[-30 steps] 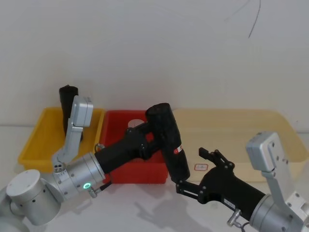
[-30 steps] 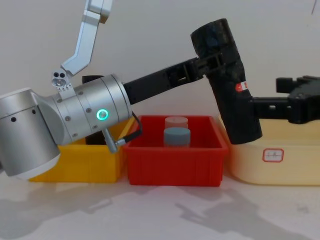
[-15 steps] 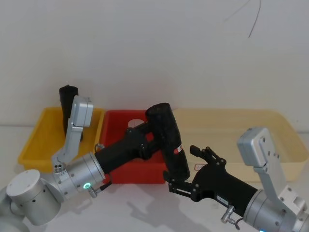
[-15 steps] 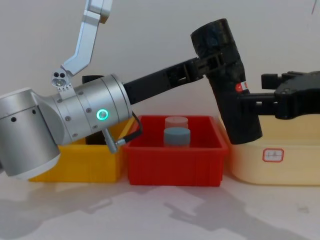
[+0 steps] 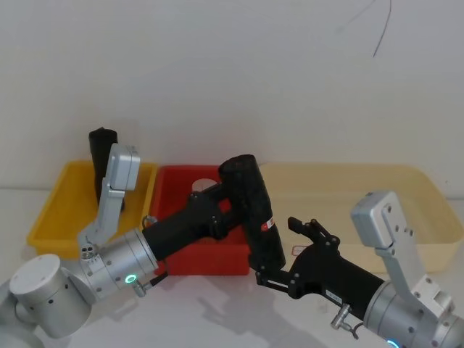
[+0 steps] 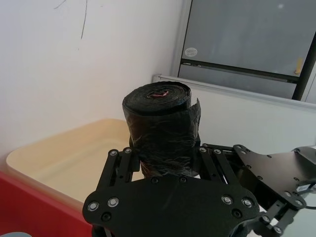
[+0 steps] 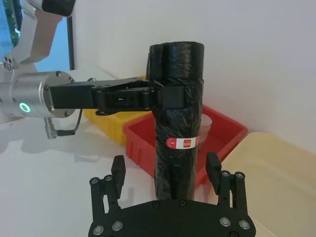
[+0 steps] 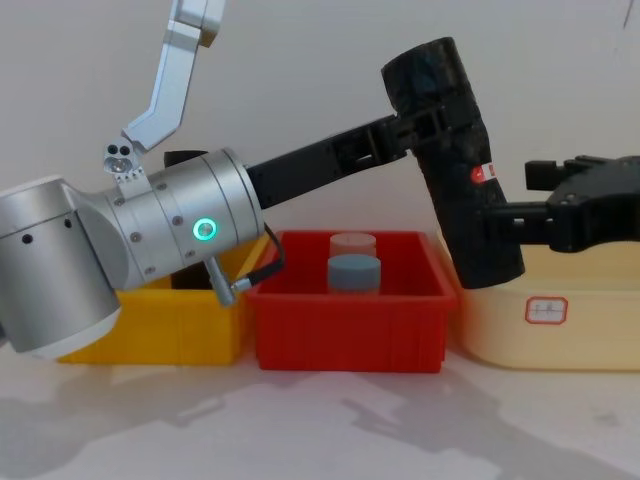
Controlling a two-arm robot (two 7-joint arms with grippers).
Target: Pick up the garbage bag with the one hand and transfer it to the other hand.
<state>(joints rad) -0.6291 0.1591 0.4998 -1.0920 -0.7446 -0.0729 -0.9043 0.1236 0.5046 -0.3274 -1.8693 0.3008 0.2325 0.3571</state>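
Note:
The garbage bag, a black wrinkled roll with a red-and-white sticker, hangs tilted in the air over the red bin's right edge. My left gripper, on a silver wrist with a green ring light, is shut on the roll's upper part. My right gripper reaches in from the right and is open. Its fingers stand on either side of the roll's lower part with gaps to it. The left wrist view has the roll's top end sticking up between that gripper's fingers.
A yellow bin at the left holds another plain black roll. The red bin in the middle holds a grey cylinder and a clear cup. A cream bin stands at the right. A white wall is behind.
My right gripper has come in from the right, and its open fingers now straddle the roll's lower part. The left arm and the roll have stayed still.

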